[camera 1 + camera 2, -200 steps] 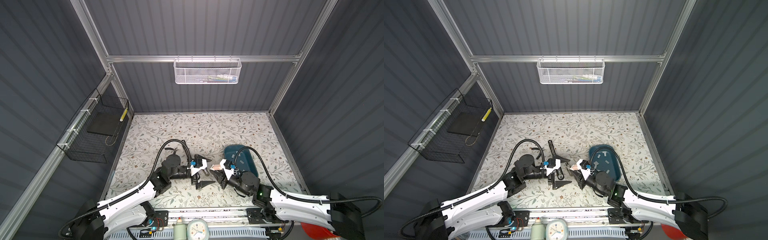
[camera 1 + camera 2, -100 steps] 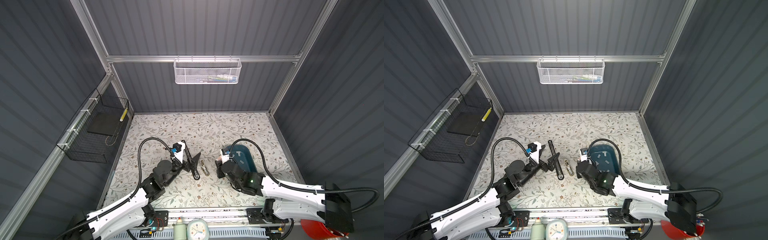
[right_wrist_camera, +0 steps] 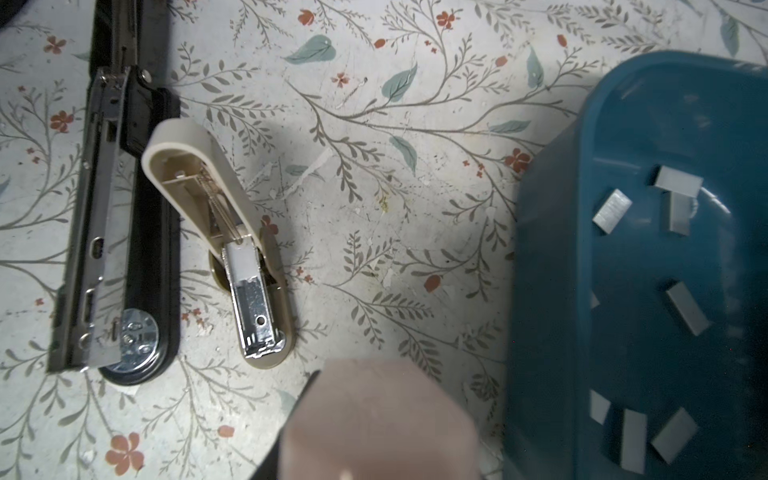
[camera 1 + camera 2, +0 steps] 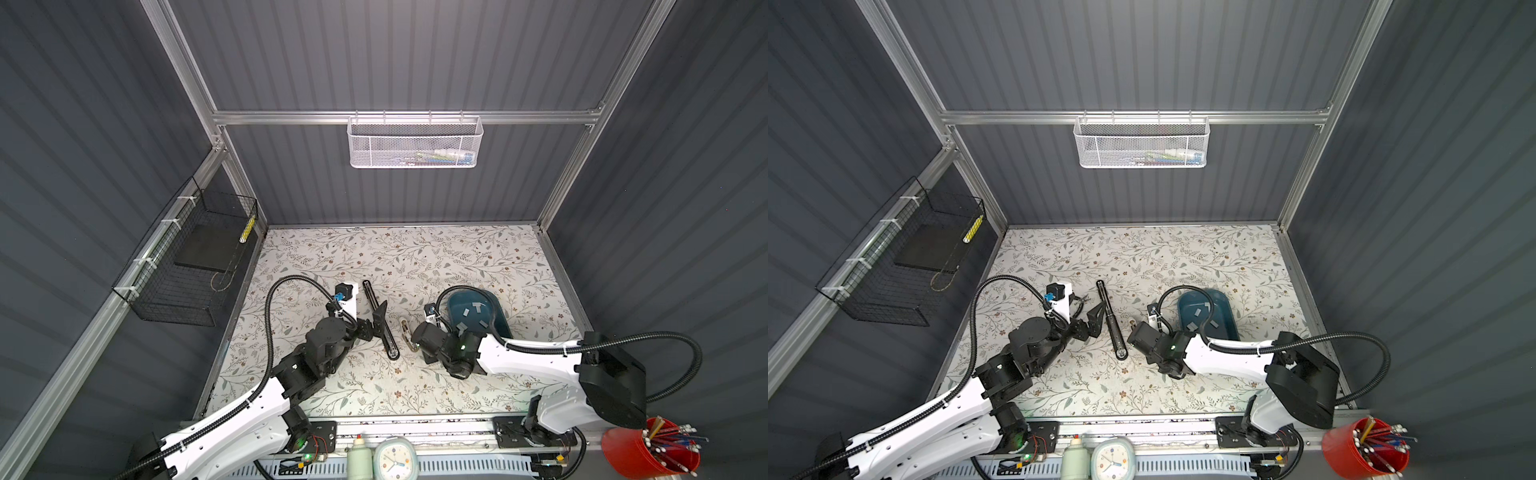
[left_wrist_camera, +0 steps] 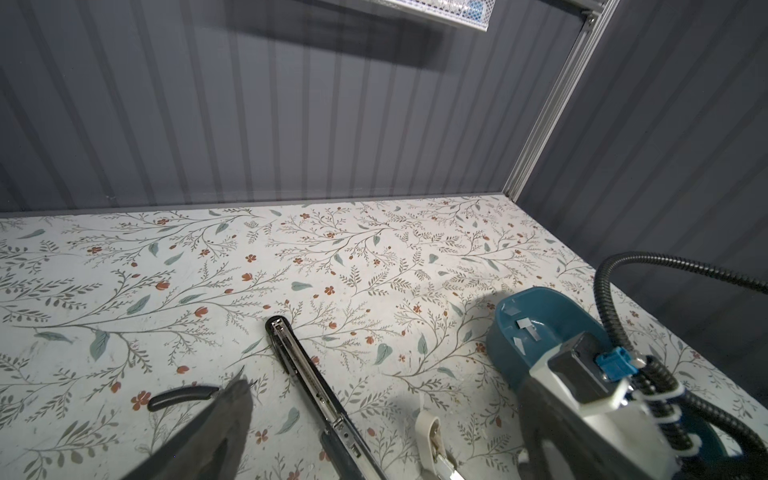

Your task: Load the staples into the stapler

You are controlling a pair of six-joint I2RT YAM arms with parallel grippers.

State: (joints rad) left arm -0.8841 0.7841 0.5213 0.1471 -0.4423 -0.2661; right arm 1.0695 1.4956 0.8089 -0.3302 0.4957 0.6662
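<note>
- Left tool (image 4: 373,322) stands wide open and empty, just beside the long black stapler (image 4: 389,343).
- A second ago both tools were bunched together mid-bench. Now they are apart, and both staplers lie flat on the bench (image 4: 374,253).
- Right tool (image 4: 417,341) hangs between the small beige stapler (image 3: 232,232) and the blue tray (image 3: 548,291). Its jaws are partly closed, most likely on something.
- The beige stapler's lid is swung back and its channel is bare.
- Staples (image 3: 685,307) all lie loose in the tray, none loaded.
- Opening looks done, so moving the right tool to the beige stapler is probably next.
</note>
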